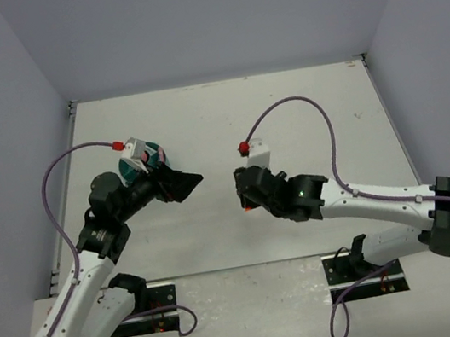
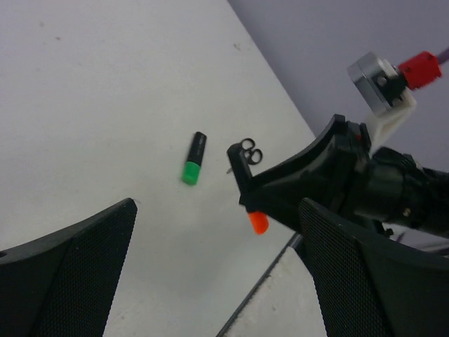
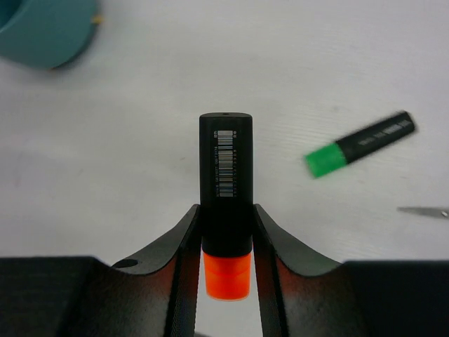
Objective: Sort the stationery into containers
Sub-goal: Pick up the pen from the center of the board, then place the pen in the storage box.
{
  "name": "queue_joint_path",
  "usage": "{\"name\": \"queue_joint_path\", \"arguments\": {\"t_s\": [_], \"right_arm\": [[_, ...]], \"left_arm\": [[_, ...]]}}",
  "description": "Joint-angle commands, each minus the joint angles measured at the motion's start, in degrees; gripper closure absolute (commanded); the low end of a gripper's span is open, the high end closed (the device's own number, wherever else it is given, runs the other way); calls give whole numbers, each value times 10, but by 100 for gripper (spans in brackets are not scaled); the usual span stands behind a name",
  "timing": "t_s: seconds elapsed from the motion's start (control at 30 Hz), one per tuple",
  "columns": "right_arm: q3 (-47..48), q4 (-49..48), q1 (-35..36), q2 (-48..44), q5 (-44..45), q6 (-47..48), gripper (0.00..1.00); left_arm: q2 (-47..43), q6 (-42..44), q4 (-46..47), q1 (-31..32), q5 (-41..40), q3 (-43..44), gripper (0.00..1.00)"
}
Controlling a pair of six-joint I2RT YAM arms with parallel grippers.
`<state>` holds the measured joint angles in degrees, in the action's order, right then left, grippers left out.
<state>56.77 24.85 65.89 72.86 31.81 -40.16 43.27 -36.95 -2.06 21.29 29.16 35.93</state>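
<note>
My right gripper (image 3: 226,235) is shut on the orange highlighter (image 3: 226,168), gripping its black barrel with the orange cap sticking out to one side; it hangs a little above the table. On the table to its right lies the green highlighter (image 3: 360,144), and a tip of the scissors (image 3: 424,210) shows at the edge. The teal container (image 3: 41,28) is in the far left corner. My left gripper (image 2: 217,281) is open and empty, looking at the green highlighter (image 2: 194,159), the small black scissors (image 2: 246,150) and the orange cap (image 2: 258,222). From above, the container (image 1: 132,172) sits behind the left wrist.
The two grippers face each other mid-table, left gripper (image 1: 191,179) and right gripper (image 1: 245,196), a short gap apart. Purple cables arc over both arms. The table's near edge (image 2: 266,281) runs by the arm bases.
</note>
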Motion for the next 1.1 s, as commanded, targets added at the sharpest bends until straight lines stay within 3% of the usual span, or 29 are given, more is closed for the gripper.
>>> {"name": "queue_joint_path", "arguments": {"t_s": [0.0, 0.2, 0.33, 0.53, 0.7, 0.83, 0.87, 0.93, 0.97, 1.0, 1.07], "right_arm": [[17, -117, 93, -21, 29, 173, 100], [47, -139, 128, -6, 62, 192, 100], [56, -151, 133, -3, 79, 195, 100], [60, -176, 133, -8, 70, 213, 100], [65, -188, 133, -5, 50, 225, 100], [36, -221, 133, -17, 34, 227, 98], [29, -228, 133, -21, 32, 227, 90], [9, -231, 133, -40, 39, 216, 30], [-1, -228, 133, -46, 56, 204, 6], [-3, -223, 133, -47, 70, 195, 1], [-15, -187, 133, -68, 118, 153, 1]], "left_arm": [[6, -52, 109, 34, 24, -16, 0], [-10, -87, 152, 42, 61, -46, 1], [-20, -90, 153, 46, 64, -68, 12], [-9, -103, 182, 54, 83, -81, 54], [23, -91, 193, 74, 92, -55, 97], [41, -60, 168, 77, 72, -37, 100], [40, -49, 150, 77, 56, -31, 100], [38, -4, 83, 77, -54, 11, 100], [38, 11, 42, 77, -107, 29, 100], [38, 13, 4, 77, -117, 33, 100], [41, 32, -104, 76, -309, 85, 100]]}}
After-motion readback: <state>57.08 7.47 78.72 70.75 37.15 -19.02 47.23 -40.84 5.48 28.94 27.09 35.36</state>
